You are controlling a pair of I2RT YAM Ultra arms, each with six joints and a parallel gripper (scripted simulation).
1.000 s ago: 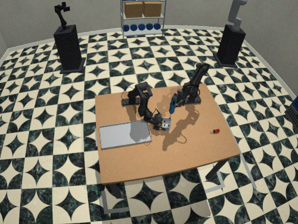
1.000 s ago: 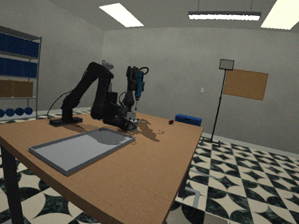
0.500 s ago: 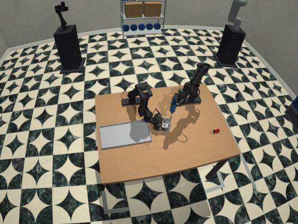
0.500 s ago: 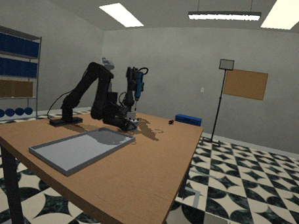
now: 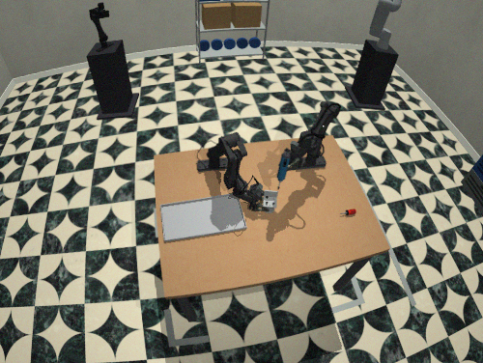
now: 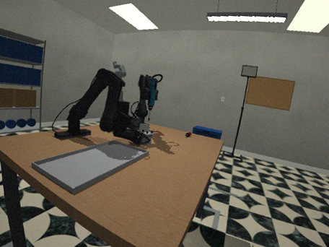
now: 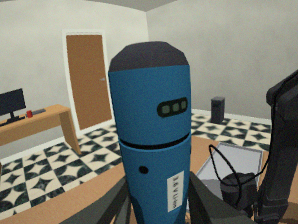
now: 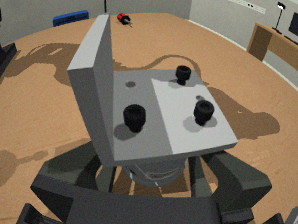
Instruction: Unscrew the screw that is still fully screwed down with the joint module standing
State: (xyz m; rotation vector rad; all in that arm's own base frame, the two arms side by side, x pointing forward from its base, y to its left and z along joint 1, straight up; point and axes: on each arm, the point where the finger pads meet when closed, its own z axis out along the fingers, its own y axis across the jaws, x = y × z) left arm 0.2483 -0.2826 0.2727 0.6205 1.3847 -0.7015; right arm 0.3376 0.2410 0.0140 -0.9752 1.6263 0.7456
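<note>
The joint module (image 5: 269,209) (image 8: 150,176) stands upright on the table with the grey L-shaped bracket (image 8: 165,117) on top. Three black screws (image 8: 134,116) (image 8: 203,111) (image 8: 183,74) stand in the bracket; I cannot tell their heights apart. My right gripper (image 5: 260,202) (image 8: 155,133) reaches in low, its fingers closed on both sides of the module's dark body. My left gripper (image 5: 289,161) (image 7: 158,179) is shut on the blue electric screwdriver (image 5: 284,167) (image 6: 152,91) (image 7: 152,135) and holds it upright. Its tip hangs a little above the bracket.
A flat grey tray (image 5: 188,219) (image 6: 86,163) (image 7: 235,155) lies beside the module. A small red-handled tool (image 5: 349,211) (image 6: 188,134) (image 8: 122,18) lies far off near the table's edge. A blue box (image 6: 207,131) sits beyond the table.
</note>
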